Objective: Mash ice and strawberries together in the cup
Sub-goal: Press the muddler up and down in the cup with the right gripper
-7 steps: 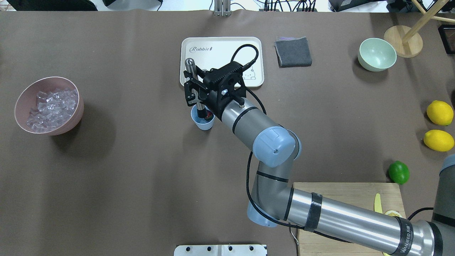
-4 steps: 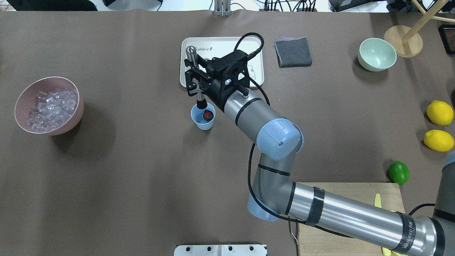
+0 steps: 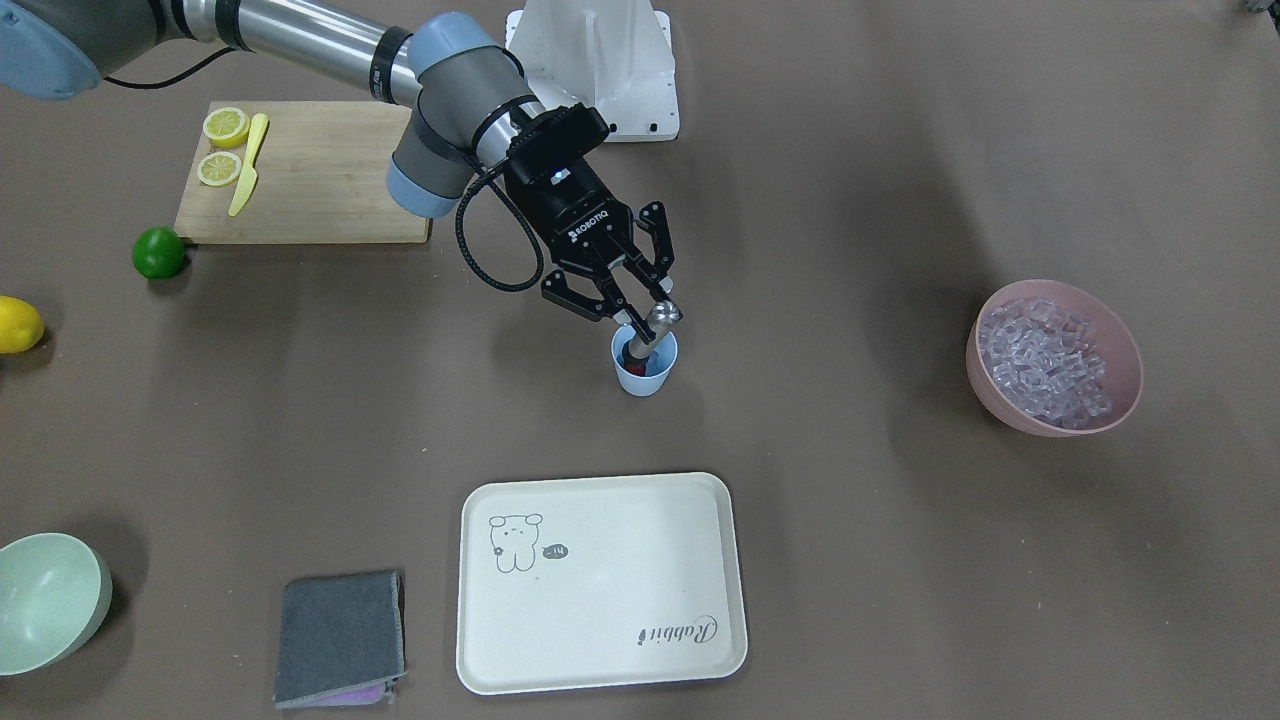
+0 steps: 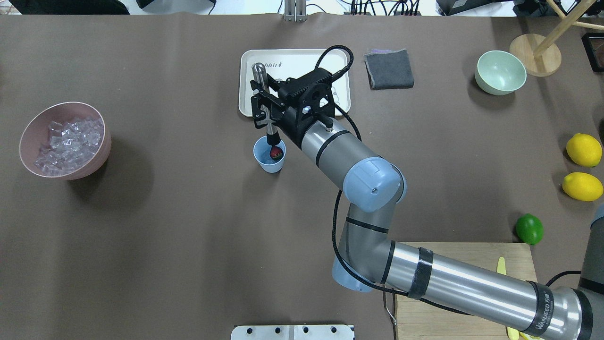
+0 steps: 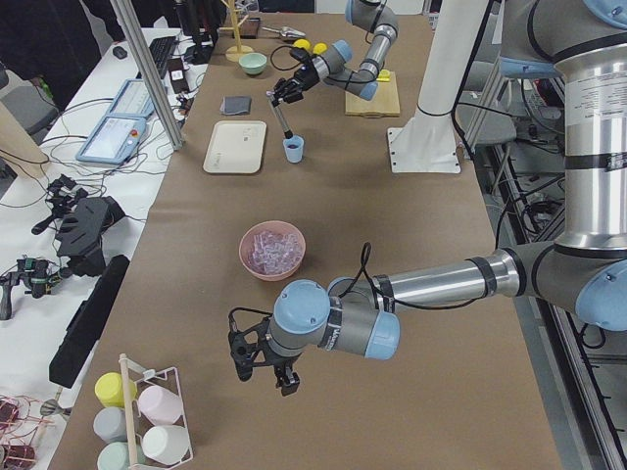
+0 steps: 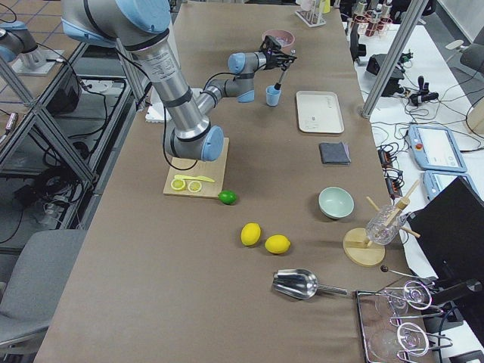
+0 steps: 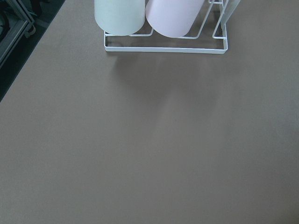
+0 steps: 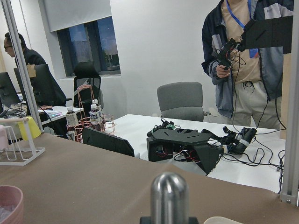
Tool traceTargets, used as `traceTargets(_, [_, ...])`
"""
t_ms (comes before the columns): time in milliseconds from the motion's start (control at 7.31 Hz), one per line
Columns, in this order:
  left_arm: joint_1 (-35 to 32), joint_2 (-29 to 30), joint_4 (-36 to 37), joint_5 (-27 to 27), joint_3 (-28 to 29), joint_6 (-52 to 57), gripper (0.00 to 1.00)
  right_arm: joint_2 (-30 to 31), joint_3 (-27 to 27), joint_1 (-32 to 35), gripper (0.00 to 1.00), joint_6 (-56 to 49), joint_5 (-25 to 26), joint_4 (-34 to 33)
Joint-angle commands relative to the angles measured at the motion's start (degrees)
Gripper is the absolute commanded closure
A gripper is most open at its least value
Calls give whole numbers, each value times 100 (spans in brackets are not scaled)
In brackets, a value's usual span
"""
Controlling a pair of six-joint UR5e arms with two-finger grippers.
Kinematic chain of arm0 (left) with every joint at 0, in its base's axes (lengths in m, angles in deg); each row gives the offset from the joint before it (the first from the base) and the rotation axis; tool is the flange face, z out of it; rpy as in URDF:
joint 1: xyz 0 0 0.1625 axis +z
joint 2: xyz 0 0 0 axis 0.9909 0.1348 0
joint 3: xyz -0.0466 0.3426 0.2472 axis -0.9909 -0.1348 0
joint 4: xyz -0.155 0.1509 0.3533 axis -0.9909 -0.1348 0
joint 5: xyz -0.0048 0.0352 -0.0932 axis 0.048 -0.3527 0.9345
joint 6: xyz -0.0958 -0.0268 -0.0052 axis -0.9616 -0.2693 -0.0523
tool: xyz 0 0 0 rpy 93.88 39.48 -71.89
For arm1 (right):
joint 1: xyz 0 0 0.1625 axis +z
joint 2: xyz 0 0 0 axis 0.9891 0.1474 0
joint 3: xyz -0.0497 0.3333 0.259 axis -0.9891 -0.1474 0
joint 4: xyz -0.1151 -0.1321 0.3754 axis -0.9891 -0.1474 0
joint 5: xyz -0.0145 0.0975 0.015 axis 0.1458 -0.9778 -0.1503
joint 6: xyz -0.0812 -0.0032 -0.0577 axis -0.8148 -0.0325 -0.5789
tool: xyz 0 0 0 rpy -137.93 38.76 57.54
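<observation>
Front view: the right fingers (image 3: 660, 278) are clamped on a steel muddler (image 3: 660, 318) whose tip dips into the cup (image 3: 645, 378), mid-tabletop.

Overhead: the strawberry (image 4: 276, 152) lies inside the cup. The ice (image 4: 68, 144) fills the pink bowl (image 4: 104, 150) at the left.

Left-end view: how far the left fingers (image 5: 241, 360) are open cannot be told.

The cream tray (image 3: 600, 585) bears the word "Rabbit" in script, near a small cartoon animal. The right gripper (image 3: 641, 318) has "ROBOTIQ" printed on its black body. A black band (image 4: 542, 307) on the right arm (image 4: 462, 283) carries white lettering that seems to read "WANJEED".
</observation>
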State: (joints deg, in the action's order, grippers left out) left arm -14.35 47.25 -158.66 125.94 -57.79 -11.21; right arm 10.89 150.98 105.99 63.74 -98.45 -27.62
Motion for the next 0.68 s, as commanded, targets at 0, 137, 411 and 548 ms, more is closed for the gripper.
traceTargets(0, [1,25,-5,0,52,14,2,-9,-55,-39,100,3,3,-10])
traceTargets(137, [1,51,-5,-9,70,14,2,-18,-55,-47,100,12,3,-10])
traceTargets(411, [1,77,-5,-9,123,14,2,-36,-177,-117,100,38,-5,-19])
traceTargets(548, [1,77,-5,-9,131,14,2,-36,-248,-170,100,56,-6,-10])
